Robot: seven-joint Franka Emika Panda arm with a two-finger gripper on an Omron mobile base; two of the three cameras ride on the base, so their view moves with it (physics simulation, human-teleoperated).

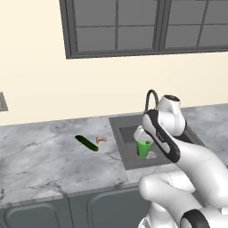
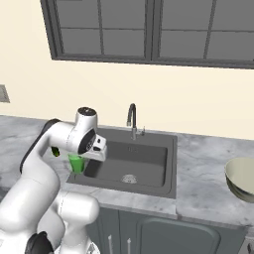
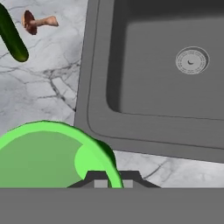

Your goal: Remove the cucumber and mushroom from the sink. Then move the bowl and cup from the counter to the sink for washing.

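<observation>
Nearest you, the claw (image 3: pixel 109 181) grips the rim of the small bright green tapered cup (image 3: pixel 52 153), carried above the grey-white marbled bench (image 3: pixel 43 87) beside the dark grey recessed sink (image 3: pixel 144 127). Judging by this, you're mid cup transfer: next, swing over the basin and lower. Beyond, the slim dark green cucumber (image 1: pixel 86 143) and tiny orange-brown mushroom (image 1: pixel 101 140) lie on the bench; the arm is bent forward.

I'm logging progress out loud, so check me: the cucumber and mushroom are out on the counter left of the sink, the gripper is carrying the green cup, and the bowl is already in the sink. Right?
Not quite. The bowl is not in the sink; the right base view shows it on the counter to the sink's right. The rest holds: the cucumber and mushroom lie on the counter left of the sink, and the gripper carries the green cup.
</observation>
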